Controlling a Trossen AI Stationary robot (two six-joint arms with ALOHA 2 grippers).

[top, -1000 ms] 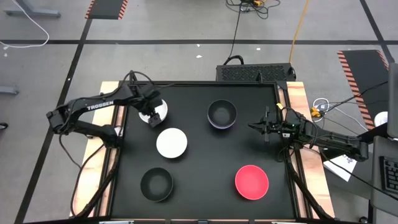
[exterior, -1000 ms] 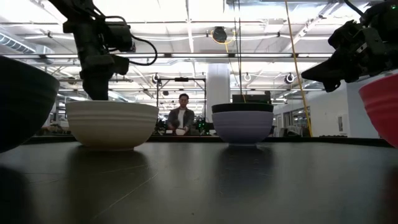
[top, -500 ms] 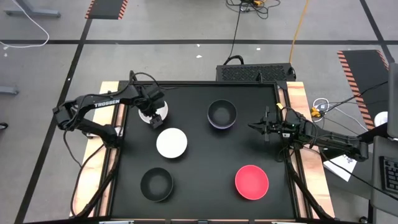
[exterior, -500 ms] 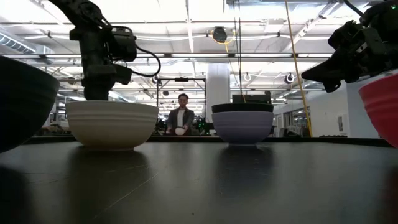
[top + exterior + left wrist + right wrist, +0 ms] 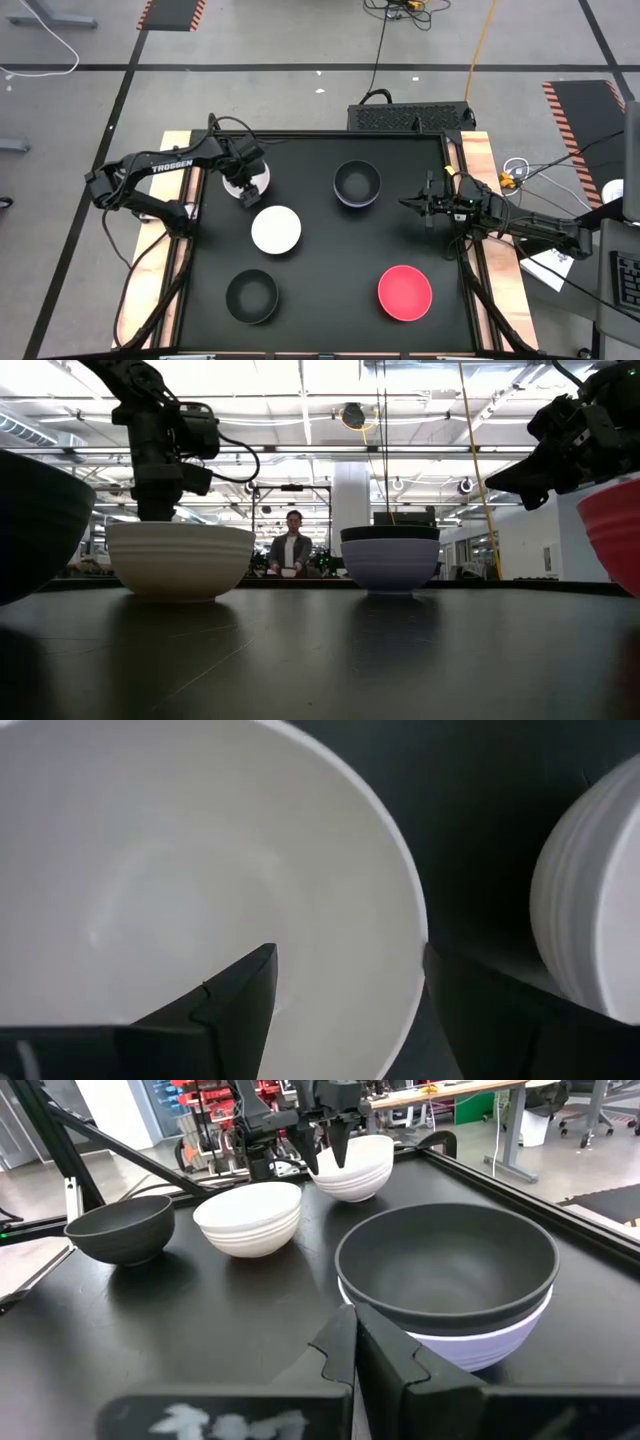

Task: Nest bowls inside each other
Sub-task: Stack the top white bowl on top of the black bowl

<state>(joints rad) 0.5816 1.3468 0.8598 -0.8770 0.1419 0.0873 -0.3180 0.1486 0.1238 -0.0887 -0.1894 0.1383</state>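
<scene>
Taking the high view as a clock face with the robot's side at six, the nearest bowls are the loose black bowl (image 5: 252, 296) at about seven o'clock and the red bowl (image 5: 405, 292) at about five, each standing alone. Closer to the centre, slightly toward nine, sits the near white bowl (image 5: 276, 229). Past it, at about ten o'clock, the left gripper (image 5: 245, 187) is down over the far white bowl (image 5: 200, 900); its fingers stand apart and straddle the rim, one inside the bowl and one outside, not yet pinched on it. At about one o'clock a second black bowl (image 5: 447, 1270) already sits nested in the lavender bowl (image 5: 480, 1348), so one pair looks done. The right gripper (image 5: 414, 204), at about three o'clock, hovers with its fingers shut and empty, apparently waiting. The step in hand seems to be picking up the far white bowl; the next move likely calls for closing on the rim, lifting clear, and lowering it squarely into the near white bowl just beside it. The black tabletop (image 5: 330, 260) is matte and flat, framed by wooden side rails (image 5: 480, 160). Beyond, the low view shows a bright workshop hall with a person (image 5: 291, 545) standing at a distant bench.
</scene>
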